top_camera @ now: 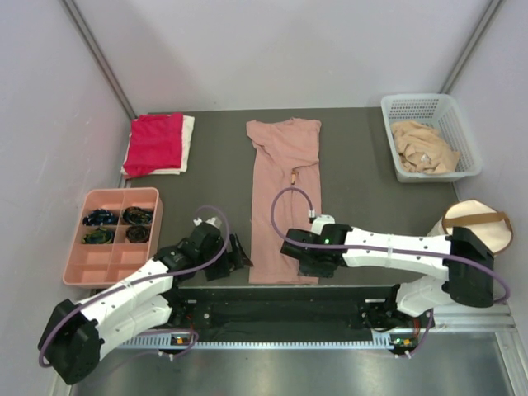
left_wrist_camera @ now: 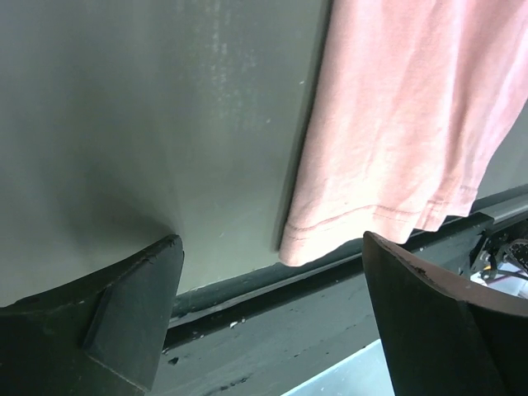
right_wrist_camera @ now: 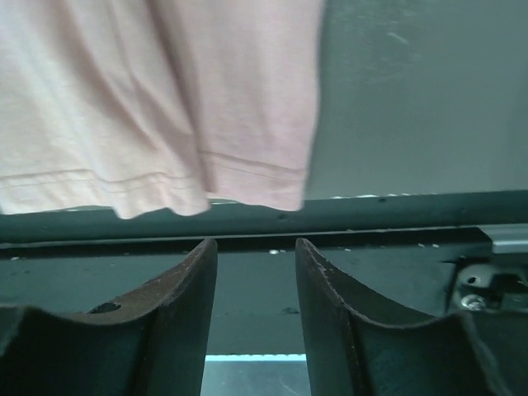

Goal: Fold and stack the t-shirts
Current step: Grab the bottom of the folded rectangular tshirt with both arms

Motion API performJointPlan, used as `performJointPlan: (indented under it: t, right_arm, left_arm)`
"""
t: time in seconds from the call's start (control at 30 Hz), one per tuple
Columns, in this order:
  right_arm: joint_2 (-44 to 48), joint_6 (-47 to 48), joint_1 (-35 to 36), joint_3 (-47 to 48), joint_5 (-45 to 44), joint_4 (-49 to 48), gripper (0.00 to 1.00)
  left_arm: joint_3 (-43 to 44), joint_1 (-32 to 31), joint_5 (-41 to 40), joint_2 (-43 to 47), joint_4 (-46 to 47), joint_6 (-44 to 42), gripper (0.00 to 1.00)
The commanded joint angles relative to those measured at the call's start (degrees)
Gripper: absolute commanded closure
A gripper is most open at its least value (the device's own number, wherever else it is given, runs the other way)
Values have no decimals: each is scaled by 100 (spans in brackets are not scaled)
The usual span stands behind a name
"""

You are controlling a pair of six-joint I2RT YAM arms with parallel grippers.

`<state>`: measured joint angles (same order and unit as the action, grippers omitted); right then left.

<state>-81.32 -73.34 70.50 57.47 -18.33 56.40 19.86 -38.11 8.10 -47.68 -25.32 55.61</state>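
pink t-shirt (top_camera: 285, 198): light, limp, slips easily
grip: hem corners, 6 o'clock end
left jaws: wide, empty
right jaws: narrow gap, empty

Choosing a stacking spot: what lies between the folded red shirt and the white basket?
The dusty-pink t-shirt, a long strip, lies between the red shirt and the basket, bare tabletop either side; the top view shows it.
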Motion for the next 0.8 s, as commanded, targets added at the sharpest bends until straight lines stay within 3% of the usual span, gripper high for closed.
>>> performJointPlan:
  t: [0.0,0.37,0.63,0.67,0.77]
  right_arm:
    - [546,-391,78,-297,-268,293,56]
    - [1004,-672,78,-729,-303,354,56]
    - [1118,-743,78,-799,-303,407,56]
    - [1127,-743,78,-808,-312,424,56]
    - [1197,-769,78,-834,-338,451,56]
  left_arm:
    - [97,-39,113,-285,317,-60,8]
    - [27,-513,-71,-690,721,212,30]
    - [-17,-1032,-502,-971,906,476,36]
    - [-8,-1058,-520,-1067,941,485,38]
    - [9,-1129,-607,-1252,1003,512,58]
